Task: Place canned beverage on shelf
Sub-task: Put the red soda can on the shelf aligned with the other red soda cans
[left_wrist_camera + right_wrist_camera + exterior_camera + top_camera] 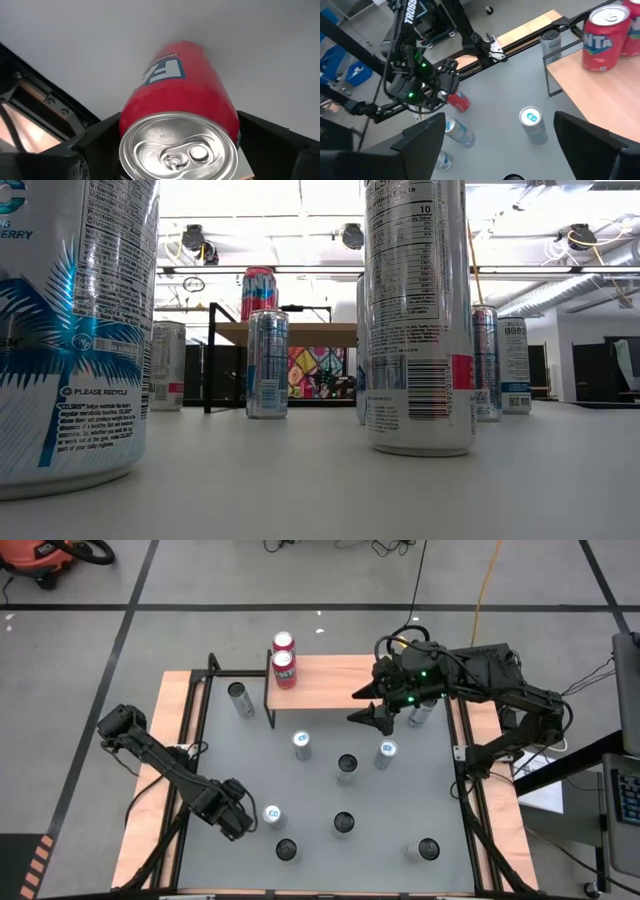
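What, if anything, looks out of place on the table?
Nothing stands out: the cans on the table all stand upright, two red cans sit upright on the shelf, and no spill shows.

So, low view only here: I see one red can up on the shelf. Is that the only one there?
Observer: No, the high view shows two red cans on the shelf, at its left end, one behind the other.
Operator: Where are the arms? None show here.
Observer: The right gripper hangs open and empty over the shelf's right end.
Operator: And the left?
Observer: The left gripper is low at the table's left side, far from the shelf, at a third red can.
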Tool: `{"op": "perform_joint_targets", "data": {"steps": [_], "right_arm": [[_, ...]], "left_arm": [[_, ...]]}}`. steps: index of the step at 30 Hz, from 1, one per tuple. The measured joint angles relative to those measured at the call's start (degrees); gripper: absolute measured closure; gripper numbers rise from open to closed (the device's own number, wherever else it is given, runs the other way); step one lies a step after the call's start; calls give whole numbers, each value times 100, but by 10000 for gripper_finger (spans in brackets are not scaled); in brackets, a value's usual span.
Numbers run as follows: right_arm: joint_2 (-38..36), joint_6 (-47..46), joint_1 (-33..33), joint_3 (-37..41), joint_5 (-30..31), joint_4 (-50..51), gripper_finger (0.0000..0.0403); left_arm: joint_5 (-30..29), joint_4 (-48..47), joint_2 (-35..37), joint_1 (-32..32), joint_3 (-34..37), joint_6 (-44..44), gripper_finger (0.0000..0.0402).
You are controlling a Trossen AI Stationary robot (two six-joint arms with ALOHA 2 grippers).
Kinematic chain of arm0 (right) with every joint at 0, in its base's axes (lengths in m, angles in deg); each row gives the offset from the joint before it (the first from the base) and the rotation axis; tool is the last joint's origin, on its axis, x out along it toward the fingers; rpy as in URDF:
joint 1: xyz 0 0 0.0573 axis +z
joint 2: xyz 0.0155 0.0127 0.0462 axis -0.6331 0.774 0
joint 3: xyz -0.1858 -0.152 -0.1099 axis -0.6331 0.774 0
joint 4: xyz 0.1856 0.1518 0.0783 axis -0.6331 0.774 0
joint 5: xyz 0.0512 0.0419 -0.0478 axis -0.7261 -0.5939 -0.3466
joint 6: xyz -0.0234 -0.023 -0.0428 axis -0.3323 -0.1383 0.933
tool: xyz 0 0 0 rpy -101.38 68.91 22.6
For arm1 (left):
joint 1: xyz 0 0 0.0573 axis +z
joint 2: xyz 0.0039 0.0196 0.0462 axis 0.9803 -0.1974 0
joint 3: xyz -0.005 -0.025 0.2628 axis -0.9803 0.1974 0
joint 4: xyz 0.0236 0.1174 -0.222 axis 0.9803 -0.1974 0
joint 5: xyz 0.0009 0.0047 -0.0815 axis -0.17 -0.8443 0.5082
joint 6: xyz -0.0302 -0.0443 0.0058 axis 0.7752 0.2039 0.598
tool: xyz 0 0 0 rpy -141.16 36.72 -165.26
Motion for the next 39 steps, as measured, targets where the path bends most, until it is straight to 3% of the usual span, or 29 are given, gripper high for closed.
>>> {"op": "perform_joint_targets", "data": {"steps": [5,13,21,31,39], "right_arm": [[0,-58,74,0,9,0,60],[0,-206,78,0,9,0,60],[0,-126,79,0,13,-2,60],[0,160,77,0,323,-2,60],[2,307,77,0,448,-2,60]], "left_arm": [[28,27,0,0,0,-23,58],[60,16,8,0,-4,-23,112],[103,-260,229,0,-190,-23,118],[56,-1823,728,357,-1376,-836,118],[-360,-1880,1033,1045,-2383,-1640,118]]}}
